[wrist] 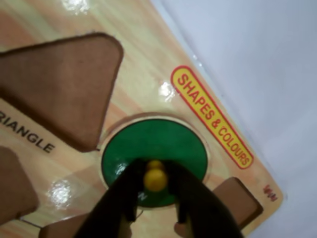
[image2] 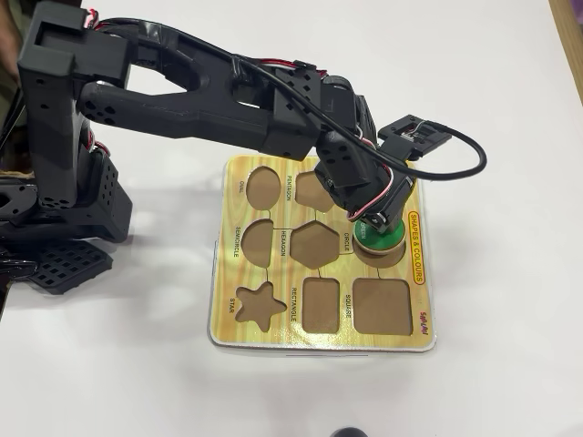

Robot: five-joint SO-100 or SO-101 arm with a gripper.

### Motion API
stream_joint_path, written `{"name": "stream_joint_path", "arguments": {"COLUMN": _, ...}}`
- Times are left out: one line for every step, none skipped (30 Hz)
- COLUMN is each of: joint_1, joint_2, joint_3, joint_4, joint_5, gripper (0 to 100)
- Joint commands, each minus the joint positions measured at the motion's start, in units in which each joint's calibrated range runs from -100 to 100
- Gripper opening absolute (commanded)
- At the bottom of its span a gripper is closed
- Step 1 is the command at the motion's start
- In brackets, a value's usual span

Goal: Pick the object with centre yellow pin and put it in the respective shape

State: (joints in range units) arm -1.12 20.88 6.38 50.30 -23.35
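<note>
Right now the green disc [wrist: 154, 144] lies flat, face up, its yellow knob [wrist: 155, 178] pointing straight up; being round, it has no long axis to speak of. In the wrist view it sits over the round cut-out between the triangle cut-out [wrist: 59, 84] and the red-edged "SHAPES & COLOURS" label [wrist: 212, 117], its pale rim meeting the yellow wood-grain puzzle board [wrist: 148, 59]. In the overhead view a brown sliver of the circle cut-out [image2: 381, 256] shows just below the disc [image2: 384, 238]; whether the disc is fully seated I cannot tell. The black fingers [wrist: 119, 198] are clenched on the yellow knob, one on each side. Seen from overhead, the arm [image2: 200, 100] reaches from its base at the left across the board [image2: 273, 332], wrist bent downward over the disc. The board rests on the white bench [image2: 492, 364].
</note>
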Motion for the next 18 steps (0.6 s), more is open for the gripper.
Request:
{"name": "stream_joint_path", "arguments": {"joint_1": 1.7, "joint_2": -1.2, "joint_3": -0.4, "joint_4": 0.7, "joint_5": 1.1, "gripper": 1}}
{"name": "stream_joint_path", "arguments": {"joint_1": 2.1, "joint_2": -1.2, "joint_3": -0.3, "joint_4": 0.7, "joint_5": 1.3, "gripper": 1}}
{"name": "stream_joint_path", "arguments": {"joint_1": 2.3, "joint_2": -1.2, "joint_3": -0.1, "joint_4": 0.8, "joint_5": 1.4, "gripper": 1}}
{"name": "stream_joint_path", "arguments": {"joint_1": 2.4, "joint_2": -1.2, "joint_3": 0.1, "joint_4": 0.9, "joint_5": 1.4, "gripper": 1}}
{"name": "stream_joint_path", "arguments": {"joint_1": 3.2, "joint_2": -1.2, "joint_3": 0.0, "joint_4": 1.6, "joint_5": 1.4, "gripper": 1}}
{"name": "stream_joint_path", "arguments": {"joint_1": 3.8, "joint_2": -1.3, "joint_3": -0.4, "joint_4": 2.8, "joint_5": 1.4, "gripper": 1}}
{"name": "stream_joint_path", "arguments": {"joint_1": 4.1, "joint_2": -1.3, "joint_3": -0.8, "joint_4": 3.7, "joint_5": 1.5, "gripper": 1}}
{"name": "stream_joint_path", "arguments": {"joint_1": 4.4, "joint_2": -1.3, "joint_3": -1.0, "joint_4": 4.0, "joint_5": 2.0, "gripper": 1}}
{"name": "stream_joint_path", "arguments": {"joint_1": 4.7, "joint_2": -1.3, "joint_3": -1.0, "joint_4": 3.8, "joint_5": 2.5, "gripper": 1}}
{"name": "stream_joint_path", "arguments": {"joint_1": 4.9, "joint_2": -1.3, "joint_3": -1.1, "joint_4": 3.8, "joint_5": 2.6, "gripper": 1}}
{"name": "stream_joint_path", "arguments": {"joint_1": 4.9, "joint_2": -1.3, "joint_3": -1.1, "joint_4": 3.8, "joint_5": 2.6, "gripper": 1}}
{"name": "stream_joint_path", "arguments": {"joint_1": 4.9, "joint_2": -1.3, "joint_3": -1.1, "joint_4": 3.8, "joint_5": 2.7, "gripper": 1}}
{"name": "stream_joint_path", "arguments": {"joint_1": 4.9, "joint_2": -1.3, "joint_3": -1.1, "joint_4": 3.7, "joint_5": 2.8, "gripper": 1}}
{"name": "stream_joint_path", "arguments": {"joint_1": 4.9, "joint_2": -1.3, "joint_3": -1.1, "joint_4": 3.6, "joint_5": 2.8, "gripper": 1}}
{"name": "stream_joint_path", "arguments": {"joint_1": 5.0, "joint_2": -1.3, "joint_3": -1.1, "joint_4": 3.2, "joint_5": 2.7, "gripper": 1}}
{"name": "stream_joint_path", "arguments": {"joint_1": 5.0, "joint_2": -1.2, "joint_3": -1.1, "joint_4": 2.1, "joint_5": 2.6, "gripper": 1}}
{"name": "stream_joint_path", "arguments": {"joint_1": 5.0, "joint_2": -1.2, "joint_3": -1.1, "joint_4": 1.0, "joint_5": 2.5, "gripper": 1}}
{"name": "stream_joint_path", "arguments": {"joint_1": 5.0, "joint_2": -1.2, "joint_3": -1.1, "joint_4": 0.4, "joint_5": 2.5, "gripper": 1}}
